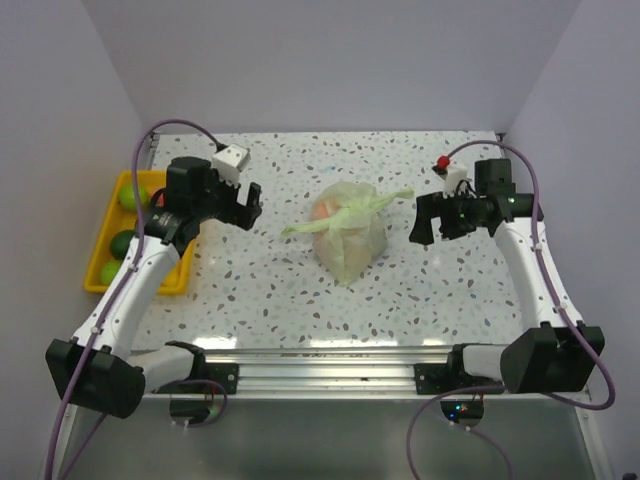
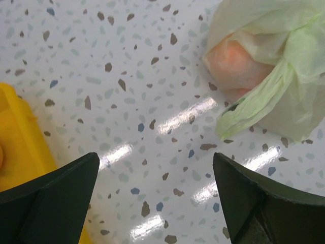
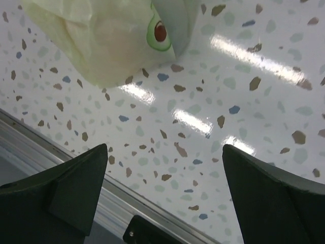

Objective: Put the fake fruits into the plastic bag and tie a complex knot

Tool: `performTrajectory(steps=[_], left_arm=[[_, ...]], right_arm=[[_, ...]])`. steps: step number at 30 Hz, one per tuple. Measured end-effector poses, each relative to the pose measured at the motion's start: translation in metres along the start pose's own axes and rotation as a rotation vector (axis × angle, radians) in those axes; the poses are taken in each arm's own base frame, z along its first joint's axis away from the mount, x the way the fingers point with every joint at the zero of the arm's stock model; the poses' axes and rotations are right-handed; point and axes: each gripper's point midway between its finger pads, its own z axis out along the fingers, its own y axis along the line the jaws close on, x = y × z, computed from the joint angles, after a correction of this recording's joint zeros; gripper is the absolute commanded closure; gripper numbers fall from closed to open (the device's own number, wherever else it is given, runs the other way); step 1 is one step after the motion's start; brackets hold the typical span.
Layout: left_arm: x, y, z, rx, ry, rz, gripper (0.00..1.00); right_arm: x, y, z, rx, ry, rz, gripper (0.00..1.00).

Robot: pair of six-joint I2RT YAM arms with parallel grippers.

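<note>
At mid-table, the knotted plastic bag [image 1: 350, 245] with avocado print [image 3: 160, 31] — left and right jaws wide apart, empty

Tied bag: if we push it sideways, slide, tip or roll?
Probably deforms first: the plastic bag is thin, crinkled film. Likely slumps rather than rolls, sitting wide on the table. Lifted by the knot, it should hang floppy.

Both arms bent inward; L end effector [image 1: 247, 207] & R end effector [image 1: 427, 228] fingers spread wide, empty.
</note>
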Motion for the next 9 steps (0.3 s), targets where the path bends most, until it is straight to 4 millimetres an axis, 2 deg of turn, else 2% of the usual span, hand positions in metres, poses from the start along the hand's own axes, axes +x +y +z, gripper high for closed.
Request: performTrajectory(steps=[5, 7, 9], left_arm=[[0.061, 0.014, 0.011, -0.097, 0.143, -0.052, 0.00], [0.070, 0.018, 0.011, -0.122, 0.167, -0.057, 0.00], [0.070, 0.021, 0.011, -0.137, 0.167, -0.057, 0.00]], right_arm=[[0.044, -0.001, 0.021, -0.013, 0.086, 0.077, 0.01], [0.056, -0.001, 0.027, -0.016, 0.108, 0.104, 0.01], [0.062, -0.002, 0.031, -0.017, 0.117, 0.122, 0.01]])
